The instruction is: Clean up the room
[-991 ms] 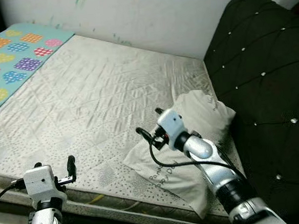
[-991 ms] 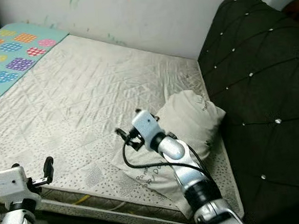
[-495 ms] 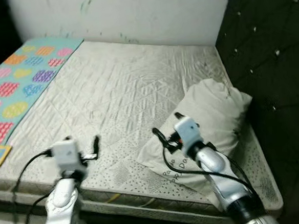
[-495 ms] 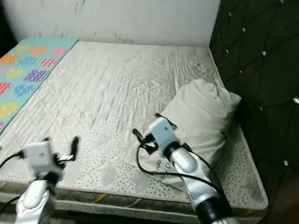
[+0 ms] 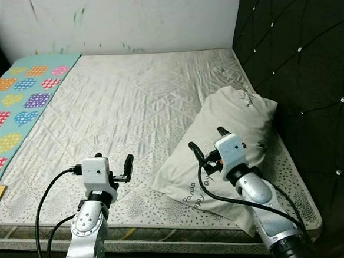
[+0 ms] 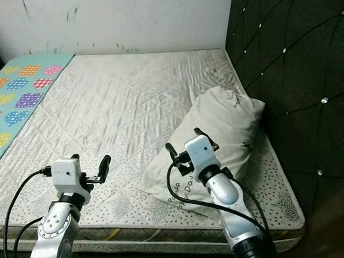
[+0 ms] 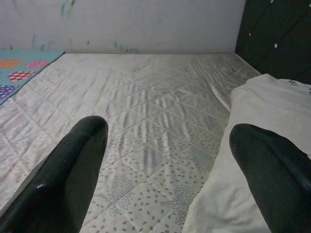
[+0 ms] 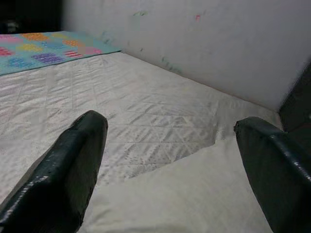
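A cream pillow [image 5: 236, 121] with printed lettering lies on the bare quilted mattress [image 5: 135, 102], against the headboard side. My right gripper [image 5: 207, 140] hovers open over the pillow's near half, nothing between its fingers; in the right wrist view the pillow [image 8: 184, 194] lies just below the spread fingers [image 8: 63, 165]. My left gripper [image 5: 113, 161] is open above the mattress's front strip, a short way left of the pillow's lower corner. The left wrist view has the pillow [image 7: 252, 160] beside one finger [image 7: 272, 179].
A black tufted headboard [image 5: 297, 67] stands along the right. A turquoise blanket with coloured patches [image 5: 17, 104] covers the mattress's far left. A white wall with paint marks [image 5: 123, 20] runs behind. The mattress's front edge [image 5: 167, 232] is just under both arms.
The camera has swung, so the whole scene shifted. My left gripper has moved up a little and farther in over the mattress, nearer the pillow. My right gripper stays over the pillow.
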Motion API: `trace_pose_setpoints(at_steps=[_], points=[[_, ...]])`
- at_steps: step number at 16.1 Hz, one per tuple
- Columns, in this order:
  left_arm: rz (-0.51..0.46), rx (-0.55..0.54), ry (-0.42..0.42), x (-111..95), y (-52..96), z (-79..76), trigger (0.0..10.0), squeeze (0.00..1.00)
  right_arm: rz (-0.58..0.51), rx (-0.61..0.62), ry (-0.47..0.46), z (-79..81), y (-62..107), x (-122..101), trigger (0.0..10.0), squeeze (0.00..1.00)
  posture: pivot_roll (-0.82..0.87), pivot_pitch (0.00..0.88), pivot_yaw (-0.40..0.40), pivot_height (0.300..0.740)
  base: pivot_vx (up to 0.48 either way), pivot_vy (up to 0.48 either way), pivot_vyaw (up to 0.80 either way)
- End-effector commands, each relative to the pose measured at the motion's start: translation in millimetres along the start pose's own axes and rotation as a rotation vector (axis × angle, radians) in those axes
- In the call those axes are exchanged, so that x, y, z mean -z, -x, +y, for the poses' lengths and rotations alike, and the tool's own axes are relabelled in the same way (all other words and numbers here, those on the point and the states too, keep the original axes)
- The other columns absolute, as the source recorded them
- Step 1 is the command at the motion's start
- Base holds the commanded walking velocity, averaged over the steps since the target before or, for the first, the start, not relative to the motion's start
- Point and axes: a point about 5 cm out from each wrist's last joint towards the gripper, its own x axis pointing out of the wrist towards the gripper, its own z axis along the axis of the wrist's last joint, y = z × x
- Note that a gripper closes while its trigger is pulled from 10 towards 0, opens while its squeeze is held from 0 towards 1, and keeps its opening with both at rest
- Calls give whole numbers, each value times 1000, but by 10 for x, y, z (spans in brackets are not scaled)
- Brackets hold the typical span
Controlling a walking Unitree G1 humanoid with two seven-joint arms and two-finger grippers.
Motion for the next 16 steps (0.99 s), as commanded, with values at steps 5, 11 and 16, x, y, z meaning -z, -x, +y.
trace_pose_setpoints(at_steps=[5, 11, 16], points=[[12, -12, -26, 38, -13, 12, 10000, 0, 25, 126, -47, -146, 86, 36, 10000, 0, -236, 0, 106, 740, 0, 0, 0], [11, 39, -50, 26, -80, -69, 10000, 0, 30, 180, -59, -161, 124, 33, 10000, 0, -279, 0, 149, 740, 0, 0, 0], [8, 34, -67, 13, -153, -26, 10000, 0, 44, 224, -40, -236, 264, 54, 10000, 0, -310, 0, 136, 740, 0, 0, 0]])
